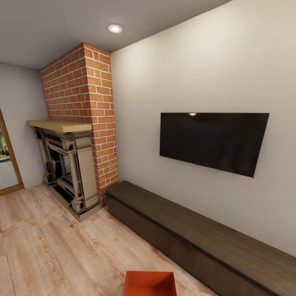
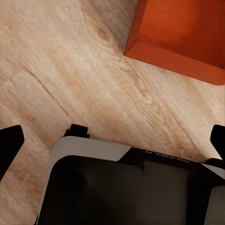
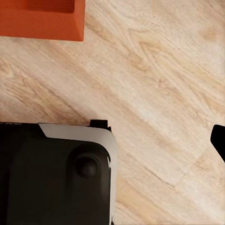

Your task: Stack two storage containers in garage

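— Both grippers first: what do the wrist cameras give?

— Left gripper [image 2: 112, 140]: its two black fingertips sit at opposite edges of that view, spread wide, with only wood floor and the robot's base between them. Right gripper: one black fingertip [image 3: 219, 139] shows at the edge of its view and the other is out of frame, so I cannot tell how far it is open. Nothing is held where I can see.

— And the storage container?

— An orange-red storage container [image 1: 150, 283] sits on the plank floor [image 1: 53, 246] at the bottom edge of the head view, in front of the robot. It is rectangular, with thin low walls and a flat bottom. Its outer wall and corner show in the left wrist view [image 2: 183, 37] with a fine ribbed texture, and a corner shows in the right wrist view [image 3: 42, 18].

— What is under the grippers?

— The robot's base [image 2: 117, 187], black with a pale grey rounded rim, just beside the bin but apart from it.

— And the room?

— Light wood planks with visible grain. A long, low, dark wood cabinet [image 1: 197, 238] runs along the white wall, under a flat black TV [image 1: 211, 142]. Next to the cabinet's far end stands a red brick chimney [image 1: 80, 94] with a carved stone-coloured fireplace [image 1: 68, 168] and a pale wooden mantel. A round light [image 1: 115, 28] is set in the ceiling.
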Tool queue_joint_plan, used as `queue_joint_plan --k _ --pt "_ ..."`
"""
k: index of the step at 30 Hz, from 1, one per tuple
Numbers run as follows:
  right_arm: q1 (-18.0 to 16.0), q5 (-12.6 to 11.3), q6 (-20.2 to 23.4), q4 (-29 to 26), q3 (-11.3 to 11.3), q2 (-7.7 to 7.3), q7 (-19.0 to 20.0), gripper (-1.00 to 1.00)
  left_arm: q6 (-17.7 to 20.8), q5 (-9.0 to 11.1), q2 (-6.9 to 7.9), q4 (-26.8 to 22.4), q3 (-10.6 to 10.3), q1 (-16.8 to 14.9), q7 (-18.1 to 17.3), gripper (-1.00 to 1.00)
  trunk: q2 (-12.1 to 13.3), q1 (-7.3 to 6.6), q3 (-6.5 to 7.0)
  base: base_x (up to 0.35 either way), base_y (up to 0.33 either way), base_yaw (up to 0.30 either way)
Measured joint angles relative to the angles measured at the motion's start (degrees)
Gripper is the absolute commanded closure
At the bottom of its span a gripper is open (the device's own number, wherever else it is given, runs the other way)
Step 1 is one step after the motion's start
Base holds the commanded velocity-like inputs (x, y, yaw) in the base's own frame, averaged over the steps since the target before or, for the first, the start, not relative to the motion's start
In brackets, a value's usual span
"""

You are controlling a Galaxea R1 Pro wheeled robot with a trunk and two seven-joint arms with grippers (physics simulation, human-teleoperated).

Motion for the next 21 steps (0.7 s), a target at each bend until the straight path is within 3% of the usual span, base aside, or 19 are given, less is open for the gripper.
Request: queue_joint_plan --k 21 --pt "0.0 -0.25 0.06 0.0 0.0 0.1 -0.02 -1.0 0.0 -0.08 0.0 0.0 0.0 0.0 0.0 -1.0 0.01 0.01 -0.09 0.005 0.001 -0.037"
